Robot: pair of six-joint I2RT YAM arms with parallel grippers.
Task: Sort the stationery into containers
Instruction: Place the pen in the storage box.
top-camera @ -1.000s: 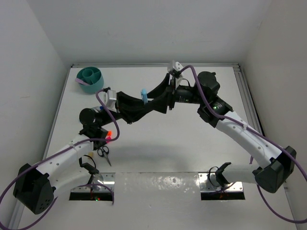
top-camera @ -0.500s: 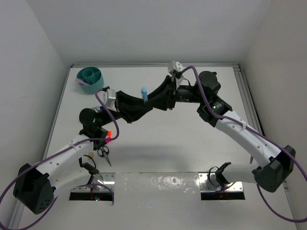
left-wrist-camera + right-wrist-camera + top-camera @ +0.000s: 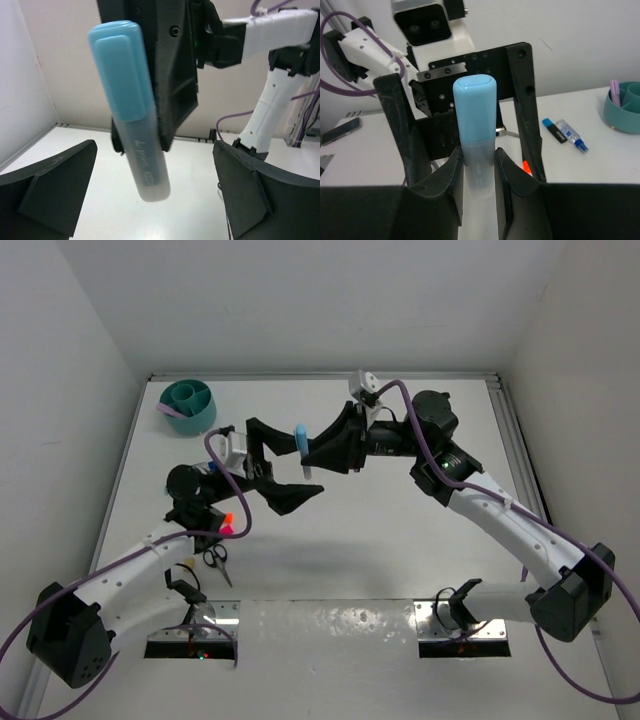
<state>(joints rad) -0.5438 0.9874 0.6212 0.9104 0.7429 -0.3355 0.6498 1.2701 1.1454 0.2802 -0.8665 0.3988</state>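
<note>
Seen from above, the right gripper [image 3: 314,451] was clamped on a light-blue marker [image 3: 301,438] above the middle of the bench, toward its far edge. The marker stood nearly upright, its blue cap on top. The left gripper [image 3: 292,468] was spread wide, one finger on each side of the marker. A teal cup [image 3: 188,405] stood in the far-left corner. A pair of scissors [image 3: 218,558] and an orange marker [image 3: 227,522] lay near the left arm, toward the near-left corner.

In the left wrist view, the left fingers [image 3: 55,190] were far apart and touched nothing. The blue marker [image 3: 132,100] hung between them, pressed against a black finger of the right gripper.

In the right wrist view, the right fingers [image 3: 451,172] were closed tight on the marker's lower barrel, with the cap sticking up above them. The left gripper's two open fingers stood just behind, one on either side. The cup [image 3: 625,111] held a purple item [image 3: 615,92], and a black marker with a blue cap and a small clear bottle lay on the bench near it.
</note>
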